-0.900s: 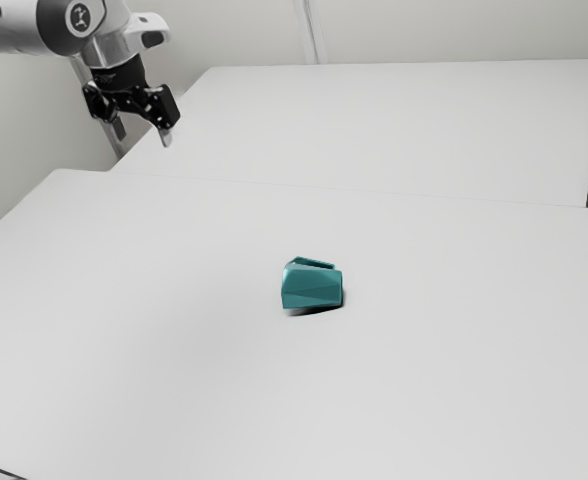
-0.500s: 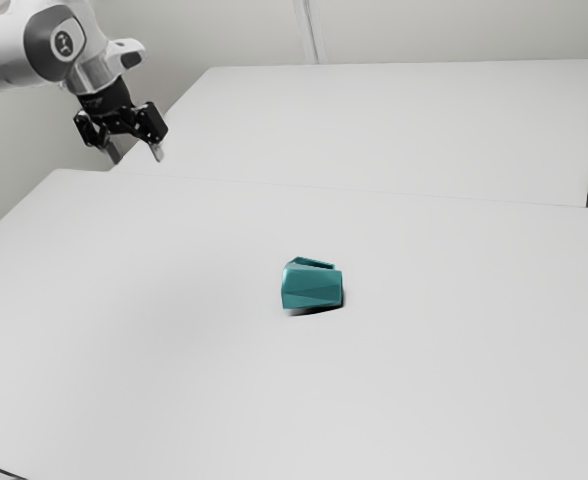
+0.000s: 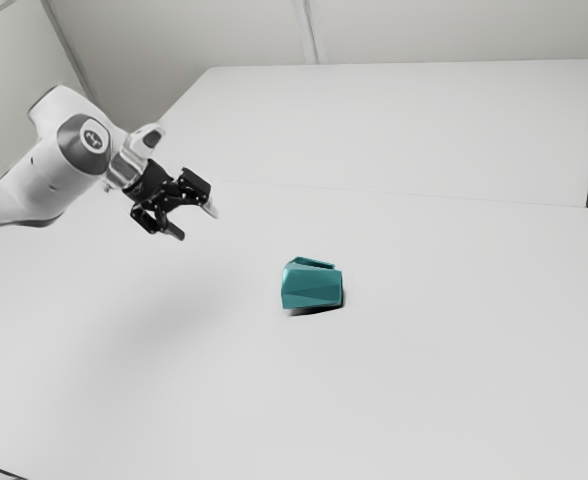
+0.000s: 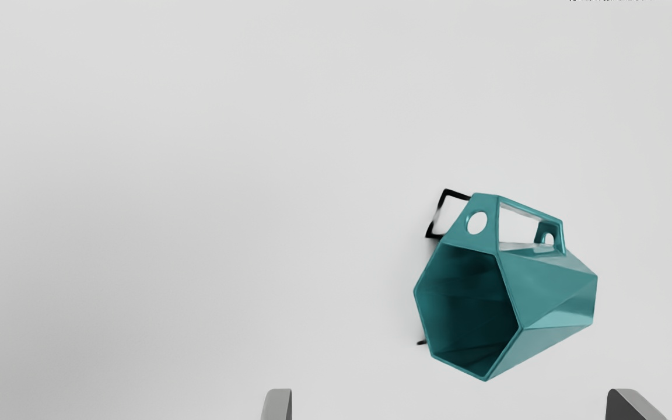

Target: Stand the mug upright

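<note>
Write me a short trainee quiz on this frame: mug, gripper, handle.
1. Multiple choice: How does the gripper stand?
A) Shut on the handle
B) Open, apart from the mug
C) Open, touching the mug
2. True or false: The mug stands upright.
3. Fill in the gap: Beside the mug's mouth, the handle has a round ____ through it.

Key: 1. B; 2. false; 3. hole
</note>
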Robot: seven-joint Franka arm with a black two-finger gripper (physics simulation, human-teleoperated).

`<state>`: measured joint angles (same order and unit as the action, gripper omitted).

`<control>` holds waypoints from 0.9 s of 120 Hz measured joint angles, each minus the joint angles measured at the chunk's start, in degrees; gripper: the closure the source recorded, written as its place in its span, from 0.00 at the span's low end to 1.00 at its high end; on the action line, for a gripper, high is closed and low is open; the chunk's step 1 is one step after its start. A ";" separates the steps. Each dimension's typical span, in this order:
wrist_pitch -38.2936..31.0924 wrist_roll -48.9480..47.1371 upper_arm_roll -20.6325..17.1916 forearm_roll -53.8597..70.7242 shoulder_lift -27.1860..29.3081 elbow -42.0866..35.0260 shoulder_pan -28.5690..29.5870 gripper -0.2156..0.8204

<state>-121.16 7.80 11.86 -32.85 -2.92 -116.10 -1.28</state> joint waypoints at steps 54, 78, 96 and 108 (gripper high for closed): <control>-8.77 11.25 -0.66 -18.68 -6.06 -5.47 -3.43 0.23; -9.98 16.44 -0.96 -23.89 -9.58 -5.36 -5.06 0.23; -10.62 19.84 -1.05 -26.57 -11.33 -4.46 -6.16 0.23; -11.18 21.67 -1.74 -27.79 -11.97 -3.79 -6.79 0.23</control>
<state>-132.34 29.47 10.12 -60.63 -14.90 -119.89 -8.08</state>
